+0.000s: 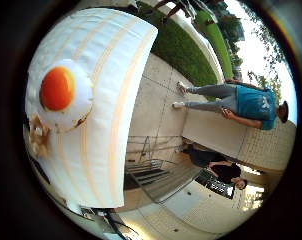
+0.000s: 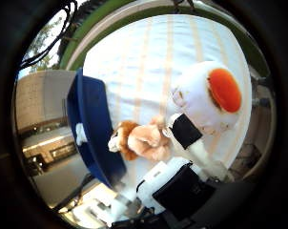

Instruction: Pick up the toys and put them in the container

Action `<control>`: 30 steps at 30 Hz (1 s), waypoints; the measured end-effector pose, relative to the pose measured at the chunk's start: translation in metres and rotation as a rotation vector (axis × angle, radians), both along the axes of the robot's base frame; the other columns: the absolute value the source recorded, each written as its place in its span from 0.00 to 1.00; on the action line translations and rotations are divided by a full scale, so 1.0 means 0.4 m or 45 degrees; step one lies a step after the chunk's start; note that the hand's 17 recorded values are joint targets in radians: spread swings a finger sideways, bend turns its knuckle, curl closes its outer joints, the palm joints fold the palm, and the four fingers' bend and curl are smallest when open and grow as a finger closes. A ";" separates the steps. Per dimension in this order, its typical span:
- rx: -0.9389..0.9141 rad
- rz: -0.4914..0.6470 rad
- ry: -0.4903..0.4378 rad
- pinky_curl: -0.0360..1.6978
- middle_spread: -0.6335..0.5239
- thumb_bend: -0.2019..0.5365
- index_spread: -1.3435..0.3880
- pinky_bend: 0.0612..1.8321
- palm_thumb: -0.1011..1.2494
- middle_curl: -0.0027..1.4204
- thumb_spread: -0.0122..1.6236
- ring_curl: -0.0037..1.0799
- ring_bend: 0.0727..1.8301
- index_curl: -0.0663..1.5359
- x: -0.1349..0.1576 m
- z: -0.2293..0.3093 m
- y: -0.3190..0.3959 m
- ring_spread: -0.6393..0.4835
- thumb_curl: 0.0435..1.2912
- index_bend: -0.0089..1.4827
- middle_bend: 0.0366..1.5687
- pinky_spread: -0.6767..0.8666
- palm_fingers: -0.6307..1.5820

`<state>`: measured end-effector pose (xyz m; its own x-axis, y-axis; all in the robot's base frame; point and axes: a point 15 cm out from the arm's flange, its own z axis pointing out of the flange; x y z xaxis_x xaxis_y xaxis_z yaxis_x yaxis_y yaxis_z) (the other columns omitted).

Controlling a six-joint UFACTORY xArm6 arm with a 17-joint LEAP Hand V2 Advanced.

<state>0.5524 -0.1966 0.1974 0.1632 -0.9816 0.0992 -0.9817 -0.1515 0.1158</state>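
A fried-egg toy (image 2: 213, 95), white with an orange yolk, lies on a table with a pale striped cloth (image 2: 149, 57). A brown plush toy (image 2: 144, 141) lies beside it, close to the blue container (image 2: 87, 124) that stands at the table's edge. My right hand (image 2: 177, 176) hovers above the table. One white and black finger (image 2: 185, 130) reaches out straight between the plush toy and the egg, its tip next to the plush. The little finger side view shows the egg toy (image 1: 61, 92) and the brown toy (image 1: 36, 135) on the cloth, with no part of the hand.
The table edge (image 1: 126, 120) drops to a paved yard with metal steps (image 1: 151, 165). A green strip (image 1: 186, 50) lies beyond. Buildings (image 2: 44, 105) stand past the container.
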 end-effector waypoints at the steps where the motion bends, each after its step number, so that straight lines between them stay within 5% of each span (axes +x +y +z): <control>1: -0.040 -0.001 0.025 0.20 0.59 0.24 0.66 0.17 0.50 0.23 0.73 0.29 0.16 0.22 0.006 -0.018 -0.027 0.79 0.32 0.12 0.09 0.69 0.34; 4: -0.047 -0.006 0.098 0.20 0.59 0.24 0.68 0.18 0.50 0.23 0.73 0.30 0.18 0.22 -0.020 -0.043 -0.031 0.80 0.32 0.11 0.09 0.69 0.37; 8: -0.028 0.000 0.193 0.21 0.54 0.24 0.68 0.34 0.49 0.26 0.72 0.33 0.34 0.19 -0.060 -0.050 0.000 0.78 0.31 0.11 0.20 0.72 0.75; 12: 0.000 -0.003 0.312 0.25 0.53 0.25 0.62 0.40 0.51 0.32 0.72 0.40 0.41 0.23 -0.112 -0.066 0.024 0.74 0.32 0.18 0.33 0.72 0.91; 15: 0.020 0.000 0.353 0.31 0.51 0.28 0.57 0.45 0.58 0.41 0.72 0.50 0.54 0.28 -0.130 -0.067 0.038 0.68 0.33 0.26 0.49 0.71 0.87; 21: 0.095 -0.027 0.422 0.41 0.46 0.35 0.50 0.60 0.75 0.51 0.71 0.62 0.66 0.37 -0.186 -0.004 0.084 0.58 0.39 0.41 0.66 0.67 0.79; 30: 0.267 -0.042 0.342 0.51 0.43 0.31 0.45 0.73 0.78 0.60 0.73 0.70 0.73 0.49 -0.261 0.244 0.201 0.51 0.45 0.50 0.74 0.61 0.73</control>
<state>0.4480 -0.1162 0.2950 0.1239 -0.9813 -0.1473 -0.9252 -0.1679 0.3404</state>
